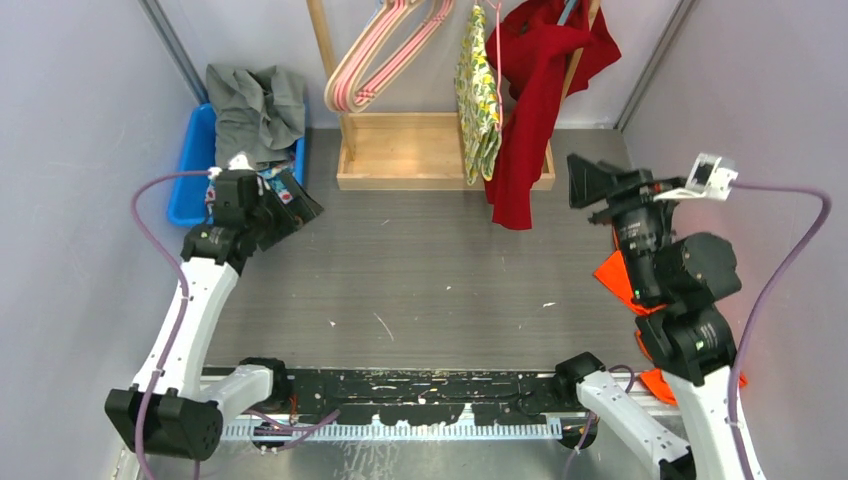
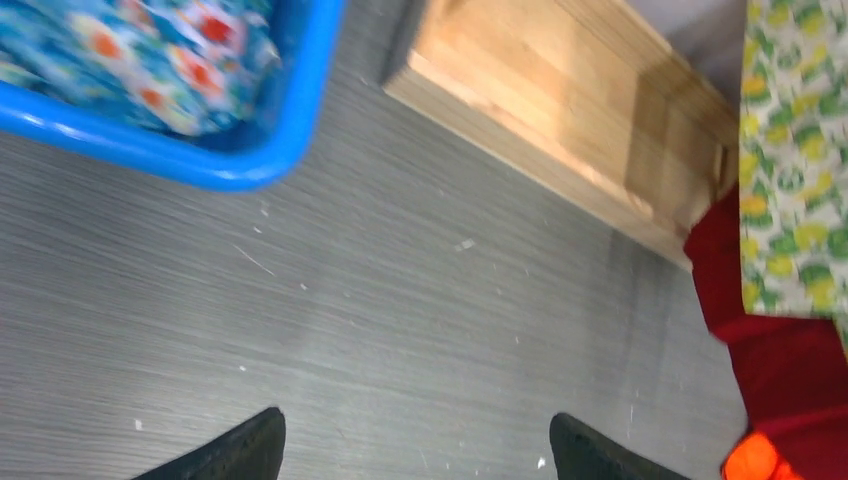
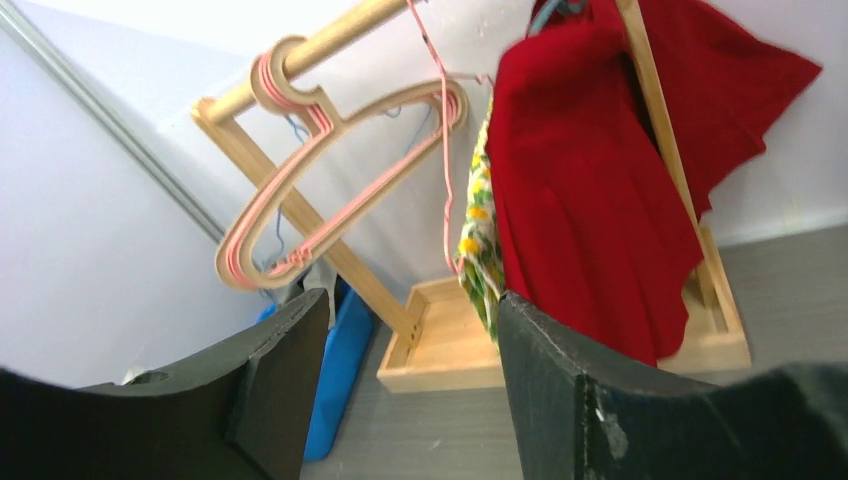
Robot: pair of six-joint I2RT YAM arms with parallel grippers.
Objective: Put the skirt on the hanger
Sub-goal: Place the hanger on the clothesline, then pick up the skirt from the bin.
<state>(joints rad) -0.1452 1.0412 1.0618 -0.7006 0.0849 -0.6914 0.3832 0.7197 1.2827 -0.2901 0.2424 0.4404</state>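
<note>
1. Top view: the red skirt (image 1: 530,110) hangs at the right end of the wooden rack (image 1: 400,150). Its length runs straight down from the top bar toward the rack's base. A yellow-green flowered cloth (image 1: 478,100) hangs just beside it, and the spare pink hangers (image 1: 385,55) hang further left.
2. Top view: the right gripper (image 1: 585,185) is near the skirt's lower edge, pointing at it but apart from it. The left gripper (image 1: 295,205) is well apart from the skirt, by the blue bin (image 1: 195,165) of clothes. The right arm is clearly the nearer one.
3. Left wrist view: the left gripper (image 2: 415,455) is spread wide over bare table, with nothing between its fingers (image 2: 240,455). The blue bin (image 2: 250,165) lies ahead on one side, and the red skirt (image 2: 790,360) is only at the far edge.
4. Right wrist view: the right gripper (image 3: 412,320) is parted and empty. The red skirt (image 3: 590,200) is ahead and slightly to one side, hanging free of both fingers (image 3: 560,400). A bluish hook shows at its top, which is probably its hanger.
5. Judgement: the skirt looks already hung. Any adjustment would fall to the right arm, reaching forward and up along the skirt's hanging length.
</note>
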